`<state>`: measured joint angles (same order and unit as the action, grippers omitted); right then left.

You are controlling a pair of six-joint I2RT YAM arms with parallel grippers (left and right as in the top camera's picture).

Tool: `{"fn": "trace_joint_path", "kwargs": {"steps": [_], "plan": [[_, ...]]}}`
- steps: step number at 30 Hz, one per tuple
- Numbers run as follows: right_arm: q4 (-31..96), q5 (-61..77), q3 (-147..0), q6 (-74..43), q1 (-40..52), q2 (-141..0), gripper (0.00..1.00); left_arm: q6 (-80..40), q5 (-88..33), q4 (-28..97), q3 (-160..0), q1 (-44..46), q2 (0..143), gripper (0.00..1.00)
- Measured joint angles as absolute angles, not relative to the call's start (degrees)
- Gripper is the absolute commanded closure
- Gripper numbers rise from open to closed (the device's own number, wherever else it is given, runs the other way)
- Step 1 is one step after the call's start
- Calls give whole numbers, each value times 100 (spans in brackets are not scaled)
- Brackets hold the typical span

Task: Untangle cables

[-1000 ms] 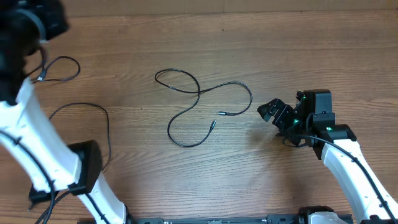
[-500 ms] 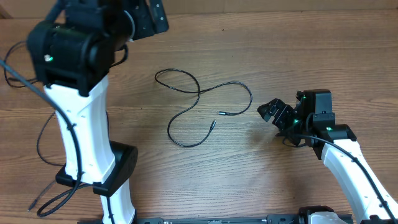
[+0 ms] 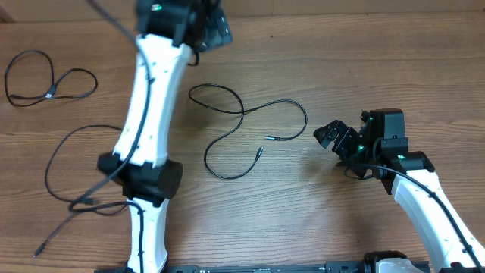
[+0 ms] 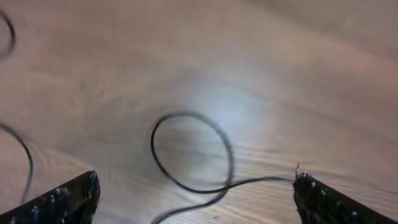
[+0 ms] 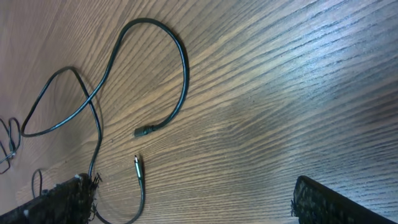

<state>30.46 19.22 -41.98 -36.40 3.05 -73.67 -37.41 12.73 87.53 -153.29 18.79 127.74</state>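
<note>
A brown wood-grain table (image 3: 326, 68) fills the overhead view. The middle cable (image 3: 242, 114) is laid in loose loops at the centre, and its plug ends (image 3: 264, 144) lie just left of the right claw (image 3: 331, 139), apart from it. Two further cables (image 3: 50, 95) are strewn along the left edge. The left claw (image 3: 214, 29) is held at the upper centre-left, above the middle cable's top loop. In the blurred left wrist view its fingertips (image 4: 65, 198) are spread wide at the lower corners, and a cable loop lies beyond them, seemingly untouched. In the right wrist view the fingertips (image 5: 336, 202) are likewise parted and nothing is pinched. The plug ends lie centre-left in that frame.
</note>
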Motion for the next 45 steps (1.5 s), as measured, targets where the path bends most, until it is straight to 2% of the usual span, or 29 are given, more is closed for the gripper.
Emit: {"fn": "trace_joint_path", "kwargs": {"steps": [13, 22, 34, 39, 45], "plan": [[3048, 1925, -4198, -3642, 305, -7367, 0, -4742, 1826, 7950, -12746, 2438, 12864, 0], [3048, 1925, -4195, -3640, 305, -7367, 0, -5371, 1935, 7929, -12398, 2543, 12864, 0], [3048, 1922, -4198, -3640, 305, -7367, 0, -5360, 2012, 6499, -11196, 2569, 12809, 0], [3046, 1925, -4198, -3642, 305, -7367, 0, -5212, 1859, 5522, -10370, 2665, 12309, 0], [3046, 1925, -4198, -3640, 305, -7367, 0, -5196, 1824, 4995, -9531, 2700, 11039, 0]]}}
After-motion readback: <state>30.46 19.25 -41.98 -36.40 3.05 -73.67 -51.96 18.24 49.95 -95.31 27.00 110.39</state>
